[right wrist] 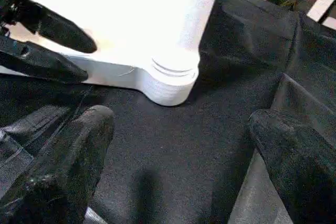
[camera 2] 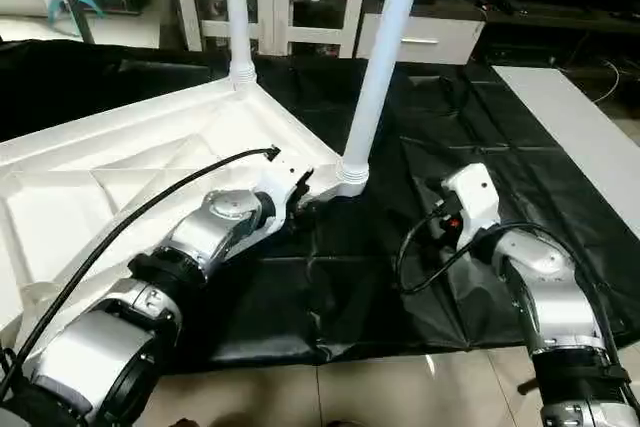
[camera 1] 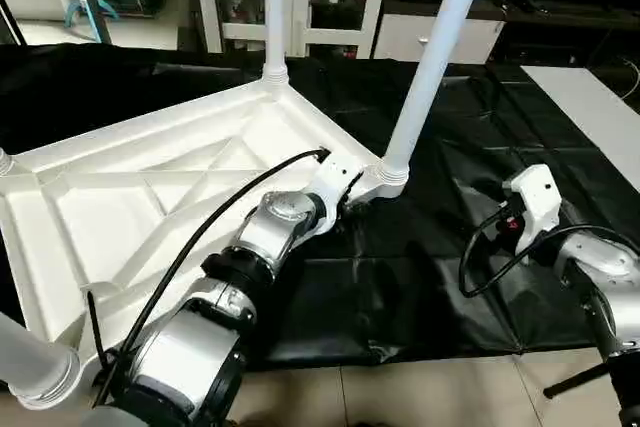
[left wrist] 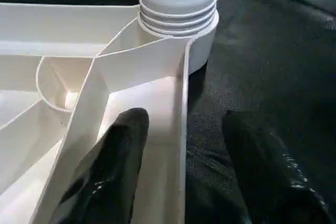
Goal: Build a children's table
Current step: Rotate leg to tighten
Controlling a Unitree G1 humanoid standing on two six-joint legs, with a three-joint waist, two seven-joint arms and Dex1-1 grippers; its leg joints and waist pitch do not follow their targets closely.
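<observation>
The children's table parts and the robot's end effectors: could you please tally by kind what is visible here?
Tabletop: 1
Legs standing in corner sockets: 3 (a sliver at the left edge of the left eye view may be a fourth; cannot tell)
End effectors: 2, the left end effector and the right end effector
Total: 6
</observation>
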